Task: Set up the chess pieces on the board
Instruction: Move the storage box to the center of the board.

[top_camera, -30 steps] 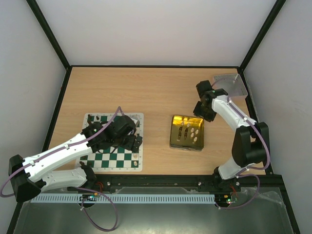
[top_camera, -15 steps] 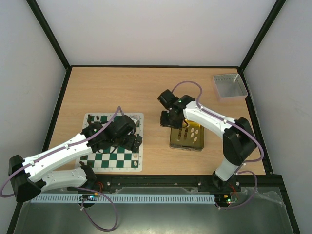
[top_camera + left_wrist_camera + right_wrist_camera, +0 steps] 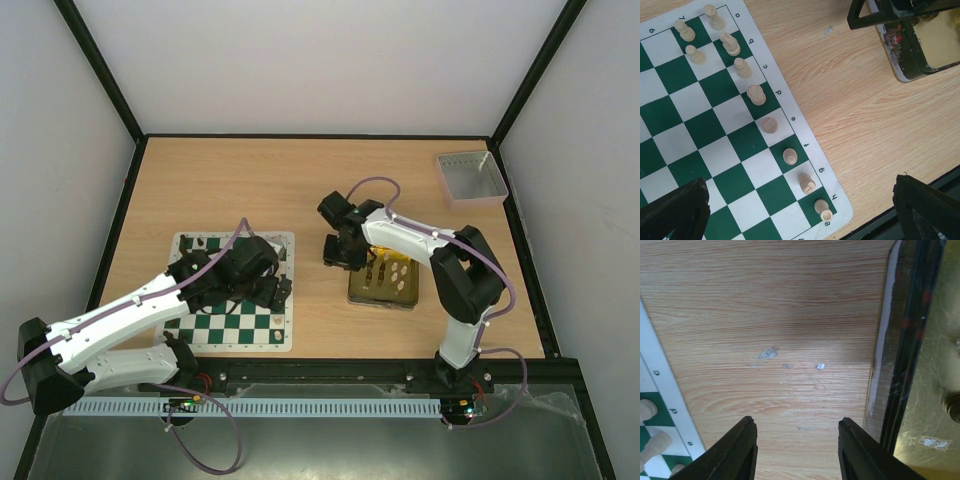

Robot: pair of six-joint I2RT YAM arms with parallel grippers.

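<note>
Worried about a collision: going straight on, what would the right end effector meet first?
Probably the bare table, in the gap between the board and the yellow tray; height unclear.

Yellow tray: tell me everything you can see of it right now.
The yellow tray is a shallow, glossy, translucent gold rectangle with a darker raised rim, lying flat on the wooden table to the right of the board. Several cream-white pieces lie inside, plus several dark ones. The right gripper hangs over bare wood just off its left rim, jaws part open with nothing between them; no contact shows.
</note>
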